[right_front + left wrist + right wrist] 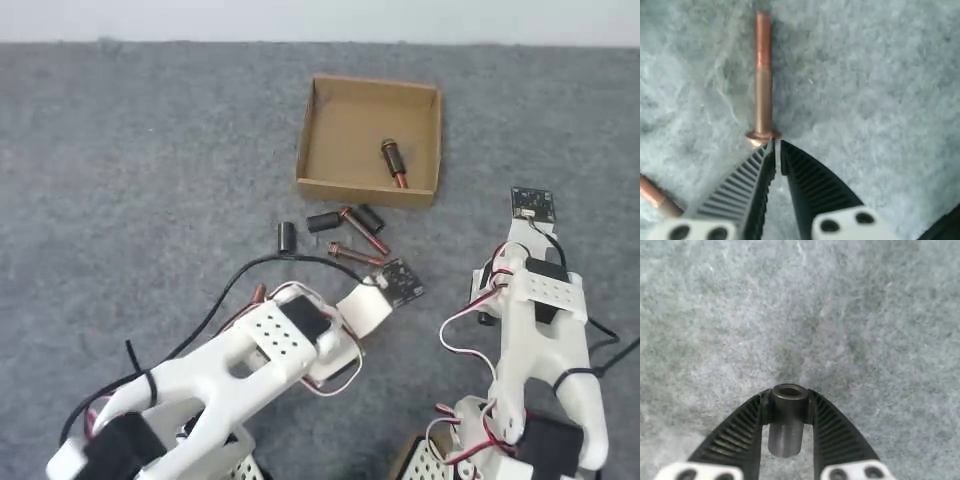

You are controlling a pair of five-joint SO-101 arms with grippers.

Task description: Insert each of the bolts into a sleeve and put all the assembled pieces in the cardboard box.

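A copper bolt (762, 75) lies on the grey carpet just ahead of my left gripper (776, 146). That gripper is shut, holds nothing, and its tips rest at the bolt's head. A second bolt (655, 197) lies off to one side. My right gripper (788, 399) is shut on a black sleeve (786, 425), held above bare carpet with its open end up. The cardboard box (318, 130) at the back holds one assembled piece (394, 160). In front of the box lie two bolts (362, 230) (355, 254) and three loose sleeves (287, 236) (322, 222) (372, 218).
The left arm (280, 345) reaches across the lower middle, with a black cable (215, 310) looping over the carpet. A copper bolt end (258, 293) shows beside it. The right arm (535, 310) stands at the right. Open carpet lies left of the box and between the arms.
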